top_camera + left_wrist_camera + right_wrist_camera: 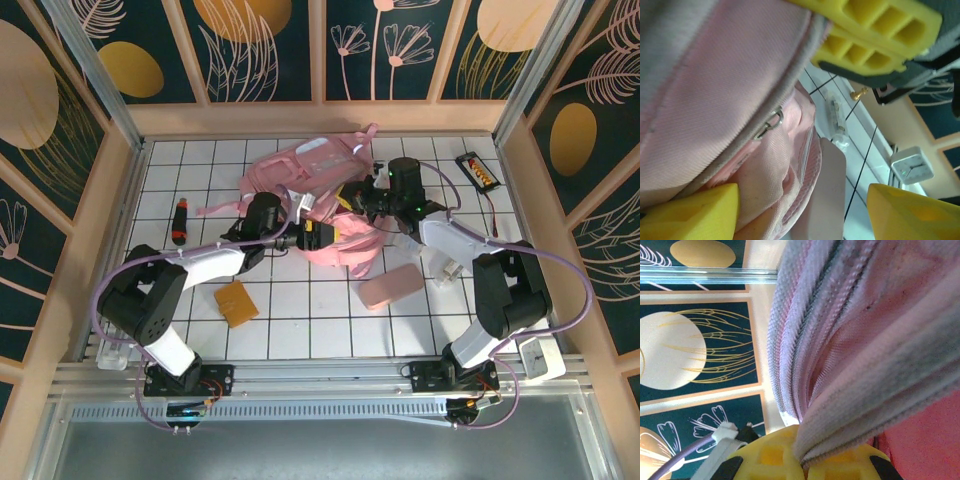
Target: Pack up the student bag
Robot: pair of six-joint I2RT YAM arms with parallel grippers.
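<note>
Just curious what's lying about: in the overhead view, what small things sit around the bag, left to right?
Marker → orange pad → pink case → black gadget → white clock.

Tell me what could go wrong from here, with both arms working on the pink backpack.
1. The right pincer clamps only a thin fold at the zip edge of the student bag. The fabric could slip free.
2. The left pincer is open with bunched fabric against one finger. If it closes here, it may catch the wrong layer.
3. The two pincers sit very close together, so a pull by either might make them collide.
</note>
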